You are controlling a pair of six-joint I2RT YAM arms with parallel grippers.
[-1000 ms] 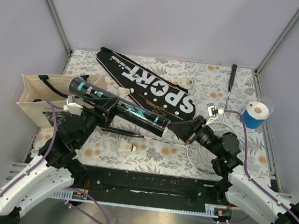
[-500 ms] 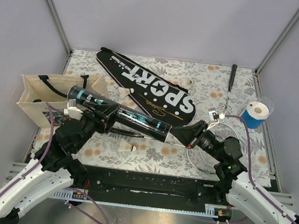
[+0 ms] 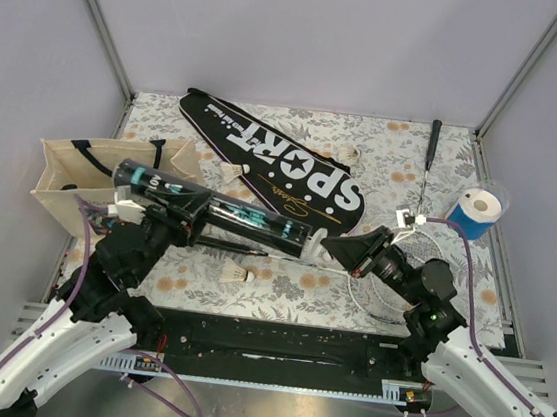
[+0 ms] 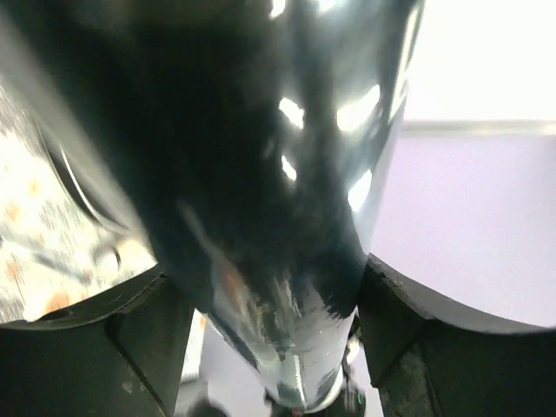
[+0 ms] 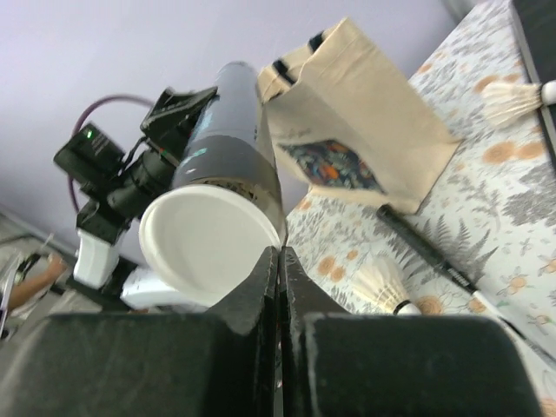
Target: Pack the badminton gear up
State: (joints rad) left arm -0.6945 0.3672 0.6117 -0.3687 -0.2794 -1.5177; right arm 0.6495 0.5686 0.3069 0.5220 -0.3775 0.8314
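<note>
Tube [image 3: 266, 225] further left, axis L-R; L tool [image 3: 179, 215] round it, R tool [image 3: 331, 243] closed.

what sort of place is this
Likely a robot test cell, not a home: plain lilac panels on metal posts box in a flowered table, with a left arm and right arm bolted at its near edge.

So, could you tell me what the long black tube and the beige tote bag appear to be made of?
The long black tube looks like glossy plastic or coated card: sharp light glints run along its wall in the left wrist view. Its white cap looks like smooth matte plastic. The beige tote bag looks like matte woven canvas, judging by its soft, creased walls.
</note>
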